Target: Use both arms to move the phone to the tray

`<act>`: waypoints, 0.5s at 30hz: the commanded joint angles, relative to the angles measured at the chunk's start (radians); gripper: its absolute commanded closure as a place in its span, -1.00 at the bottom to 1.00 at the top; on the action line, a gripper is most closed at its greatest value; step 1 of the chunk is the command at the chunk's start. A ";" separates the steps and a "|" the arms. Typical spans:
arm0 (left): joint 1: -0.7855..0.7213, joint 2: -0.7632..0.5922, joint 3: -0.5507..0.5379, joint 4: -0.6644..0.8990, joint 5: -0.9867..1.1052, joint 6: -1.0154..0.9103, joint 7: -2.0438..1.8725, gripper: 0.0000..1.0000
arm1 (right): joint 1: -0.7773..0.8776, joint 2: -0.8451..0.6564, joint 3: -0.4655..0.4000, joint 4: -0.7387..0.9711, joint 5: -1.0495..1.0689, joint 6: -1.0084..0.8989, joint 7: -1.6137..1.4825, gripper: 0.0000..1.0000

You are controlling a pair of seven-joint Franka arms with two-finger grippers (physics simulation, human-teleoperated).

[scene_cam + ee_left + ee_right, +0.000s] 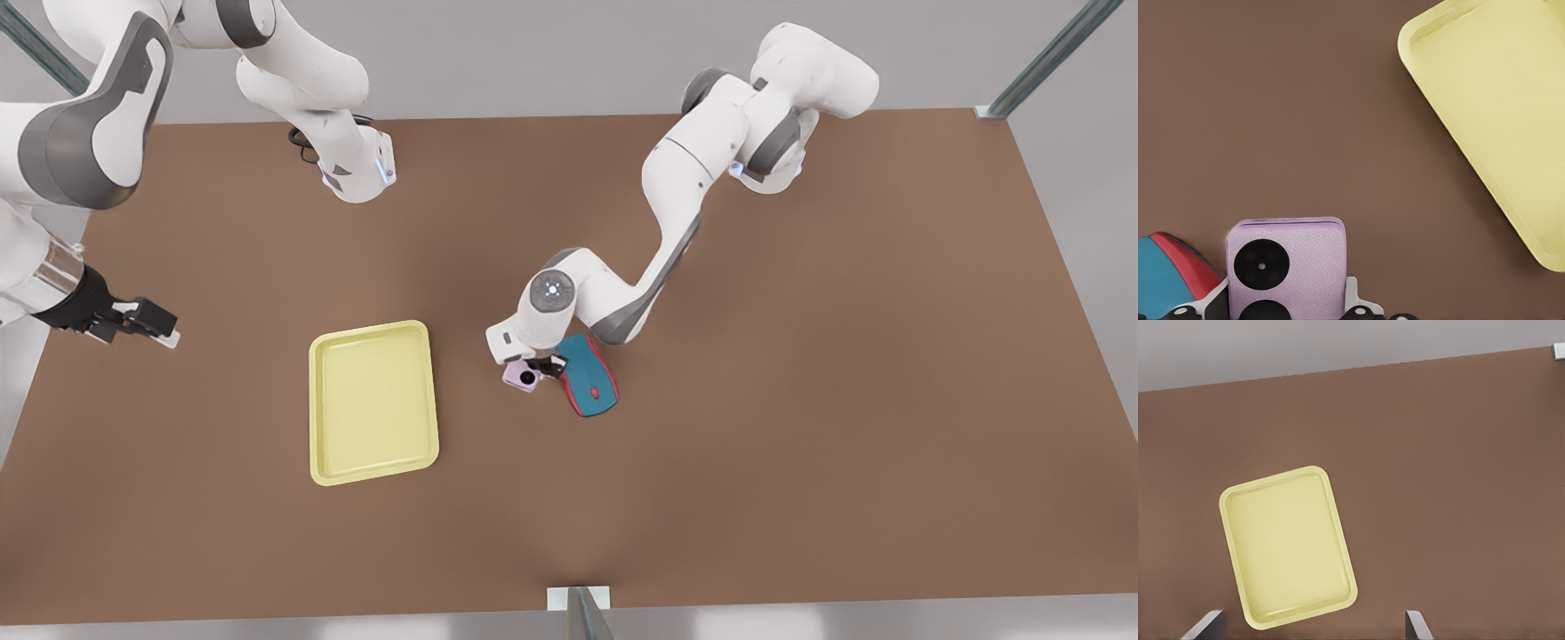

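The pale pink phone (pixel 521 376) is held up off the brown table just beside the blue-and-red mouse (pixel 589 375), right of the tray (pixel 373 402) in the front view. My left gripper (pixel 539 368) is over the phone. In the left wrist view its fingers (pixel 1353 295) press both sides of the phone (pixel 1286 263), so it is shut on the phone. The pale yellow tray (pixel 1491 107) has nothing in it. My right gripper (pixel 153 327) hovers at the front view's left edge, away from the tray (pixel 1288 543), with its fingertips (pixel 1206 624) spread open and nothing between them.
The mouse (pixel 1168 270) lies past the phone's side away from the tray. Bare brown table (pixel 800 400) stretches around the tray and toward the front view's right. Metal frame posts stand at the table's corners and front edge (pixel 580 609).
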 commanded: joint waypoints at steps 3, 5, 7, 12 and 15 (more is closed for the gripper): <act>-0.033 0.059 0.001 0.004 0.006 0.282 -0.590 -0.63 | 0.001 -0.003 0.002 -0.004 -0.016 -0.139 -0.042 -1.00; -0.050 0.096 0.008 0.009 0.009 0.363 -0.656 -0.63 | -0.001 0.047 0.001 -0.004 -0.007 -0.129 0.041 -1.00; -0.067 0.125 0.015 0.038 0.011 0.369 -0.708 -0.63 | -0.001 0.050 0.001 -0.015 -0.014 -0.027 0.031 -1.00; -0.067 0.143 0.013 0.021 0.009 0.351 -0.843 -0.68 | 0.018 0.027 0.008 -0.073 -0.039 -0.031 0.012 -1.00; -0.070 0.135 0.013 0.023 0.011 0.294 -0.890 -1.00 | 0.019 -0.002 0.005 -0.119 -0.037 -0.034 0.000 -1.00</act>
